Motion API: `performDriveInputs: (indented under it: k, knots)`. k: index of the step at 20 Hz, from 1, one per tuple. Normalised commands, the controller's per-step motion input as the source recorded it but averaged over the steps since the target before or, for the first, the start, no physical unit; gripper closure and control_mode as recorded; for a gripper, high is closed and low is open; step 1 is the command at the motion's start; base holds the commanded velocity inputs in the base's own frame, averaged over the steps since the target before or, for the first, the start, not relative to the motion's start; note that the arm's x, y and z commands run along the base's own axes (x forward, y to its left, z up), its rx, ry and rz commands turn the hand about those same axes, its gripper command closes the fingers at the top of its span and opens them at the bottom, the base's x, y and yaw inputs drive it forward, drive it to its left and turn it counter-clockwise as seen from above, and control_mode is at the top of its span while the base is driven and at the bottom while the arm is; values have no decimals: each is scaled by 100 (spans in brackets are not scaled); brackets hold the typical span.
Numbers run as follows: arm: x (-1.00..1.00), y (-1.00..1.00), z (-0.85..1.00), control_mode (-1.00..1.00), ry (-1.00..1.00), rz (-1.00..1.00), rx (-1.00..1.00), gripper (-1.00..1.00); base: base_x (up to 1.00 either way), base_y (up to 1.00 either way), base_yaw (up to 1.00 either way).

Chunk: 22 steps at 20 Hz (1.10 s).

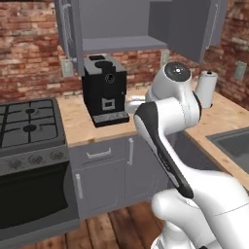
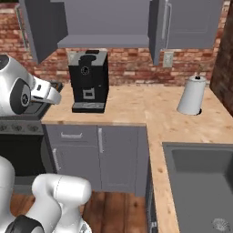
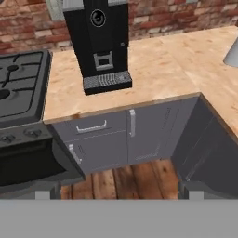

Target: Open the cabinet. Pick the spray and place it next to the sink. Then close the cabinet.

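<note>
Both doors of the cabinet [image 1: 116, 24] are seen swung open above the coffee machine [image 1: 104, 90]. From the right, its shelf [image 2: 103, 42] is seen; no spray can be made out. Gripper [image 3: 119, 195] fingertips are seen spread wide, empty; locating the spray is judged next.

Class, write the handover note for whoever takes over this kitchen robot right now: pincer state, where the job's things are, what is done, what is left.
Pincer: open and holding nothing, pointing down at the counter edge and lower cupboards.
Cabinet: both doors stand open above the coffee machine; what shows of the shelf looks bare.
Spray: I cannot find it in these pictures, neither on the visible shelf nor on the counter.
Sink: set in the counter at the right, in front of the paper towel roll.
Done: cabinet opened.
Left: locate the spray, check whether it stands beside the sink, then close both doors.
</note>
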Motion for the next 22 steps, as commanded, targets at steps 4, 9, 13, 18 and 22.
performDriveInputs:
  k: [4,9,13,18,22]
  knots:
    - [0,0,0,100,0,0,0,-100,67,2,0]
    - [0,0,0,100,0,0,0,-100,43,-20,1]
    - [0,0,0,100,0,0,0,-100,57,-77,20]
    - [0,0,0,100,0,0,0,-100,71,-36,29]
    - [0,0,0,100,0,0,0,-100,58,-1,19]
